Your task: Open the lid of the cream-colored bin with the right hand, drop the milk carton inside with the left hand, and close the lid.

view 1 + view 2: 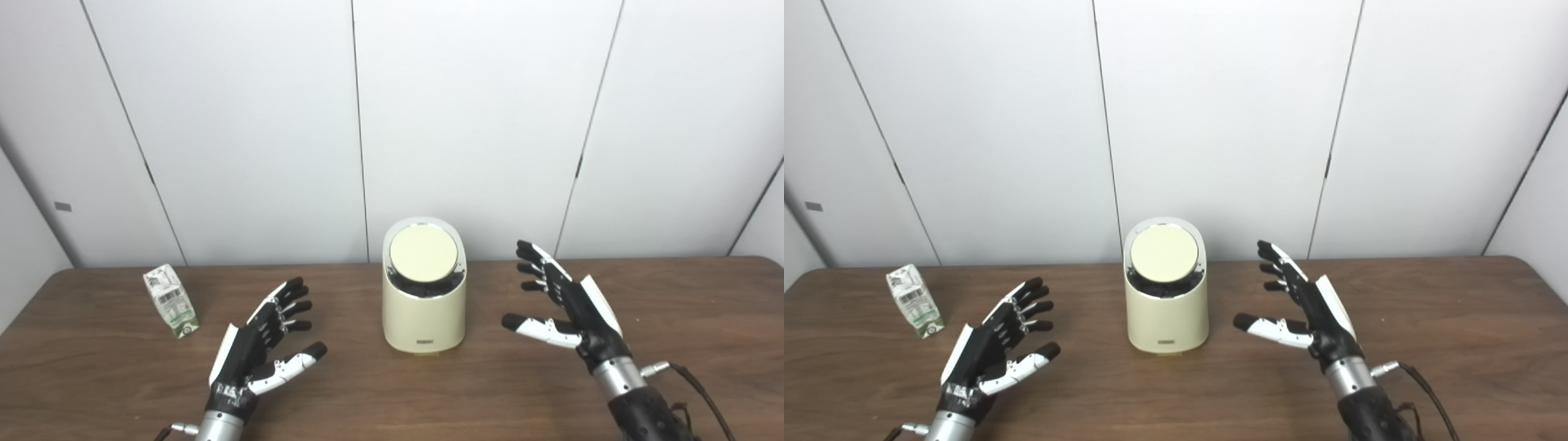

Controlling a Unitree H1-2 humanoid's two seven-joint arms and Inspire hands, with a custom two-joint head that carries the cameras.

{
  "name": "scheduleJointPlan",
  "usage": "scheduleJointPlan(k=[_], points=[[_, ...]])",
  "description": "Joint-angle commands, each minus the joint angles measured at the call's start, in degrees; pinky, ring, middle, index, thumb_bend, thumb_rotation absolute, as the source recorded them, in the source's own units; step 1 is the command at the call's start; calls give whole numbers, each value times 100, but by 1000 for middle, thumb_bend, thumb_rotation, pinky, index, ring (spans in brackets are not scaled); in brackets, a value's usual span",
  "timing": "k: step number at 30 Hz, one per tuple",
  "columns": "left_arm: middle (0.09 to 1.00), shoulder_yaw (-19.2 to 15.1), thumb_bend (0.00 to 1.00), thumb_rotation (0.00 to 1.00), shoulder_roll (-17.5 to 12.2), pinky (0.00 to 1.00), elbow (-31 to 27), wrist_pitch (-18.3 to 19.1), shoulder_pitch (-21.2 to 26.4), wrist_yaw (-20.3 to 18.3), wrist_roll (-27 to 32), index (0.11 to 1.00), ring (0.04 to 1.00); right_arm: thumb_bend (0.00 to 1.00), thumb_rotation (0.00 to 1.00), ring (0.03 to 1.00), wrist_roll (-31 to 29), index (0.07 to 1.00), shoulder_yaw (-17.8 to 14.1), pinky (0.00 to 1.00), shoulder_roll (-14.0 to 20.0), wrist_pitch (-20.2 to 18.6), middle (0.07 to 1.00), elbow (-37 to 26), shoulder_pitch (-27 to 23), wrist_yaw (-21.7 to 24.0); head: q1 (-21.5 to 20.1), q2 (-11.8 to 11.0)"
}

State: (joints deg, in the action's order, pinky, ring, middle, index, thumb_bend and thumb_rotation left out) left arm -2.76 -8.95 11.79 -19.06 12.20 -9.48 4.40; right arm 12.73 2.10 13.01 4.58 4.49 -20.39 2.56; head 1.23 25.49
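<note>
The bin (424, 306) stands mid-table (674, 318) near the back wall (478, 122), its lid (424, 252) on top. The carton (171, 301) stands well to its left. The left hand (260, 349) and right hand (566, 306) flank the bin, each apart from it.

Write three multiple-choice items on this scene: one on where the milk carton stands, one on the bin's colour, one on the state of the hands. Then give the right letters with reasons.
1. Where is the milk carton?
A. on the table, left of the left hand
B. inside the bin
C. in the right hand

2. What colour is the bin?
A. red
B. cream
C. black

3. What state are the left hand and right hand in?
A. both open, holding nothing
B. left shut on the carton
C. right pressing on the lid

Key: 1 A, it stands on the table beyond the left hand's outer side. 2 B, its wall and round lid are cream. 3 A, fingers are spread, touching nothing.
</note>
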Motion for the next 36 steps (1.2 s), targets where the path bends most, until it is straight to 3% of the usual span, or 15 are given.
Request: scheduleJointPlan(k=[1, 6, 16, 23, 31, 36], points=[[876, -3, 765, 223, -61, 721, -101, -126, 174, 13, 1, 923, 824, 948, 600, 882, 1, 916, -13, 759, 36, -53, 902, -176, -297, 24, 1, -6], [876, 11, 758, 221, -57, 718, -84, -124, 175, 14, -12, 922, 822, 914, 558, 882, 56, 913, 22, 774, -48, -522, 907, -416, -480, 60, -8, -17], [869, 28, 754, 209, -45, 725, -99, -118, 147, 21, -14, 916, 820, 912, 531, 916, 168, 925, 135, 772, -134, -1013, 964, -429, -978, 184, -12, -16], [869, 44, 752, 210, -28, 718, -96, -144, 135, 26, -17, 913, 819, 903, 485, 925, 206, 946, 213, 831, -252, -1423, 938, -329, -1306, 233, 1, -5], [869, 60, 741, 207, -18, 721, -84, -152, 140, 23, -22, 916, 817, 906, 458, 918, 579, 996, 443, 763, -264, -1518, 952, -21, -1637, 91, 22, -11], [871, 78, 729, 204, -22, 720, -92, -144, 139, 26, -48, 915, 817, 901, 447, 916, 807, 1000, 569, 771, -275, -1574, 954, 164, -1796, 65, 29, 14]])
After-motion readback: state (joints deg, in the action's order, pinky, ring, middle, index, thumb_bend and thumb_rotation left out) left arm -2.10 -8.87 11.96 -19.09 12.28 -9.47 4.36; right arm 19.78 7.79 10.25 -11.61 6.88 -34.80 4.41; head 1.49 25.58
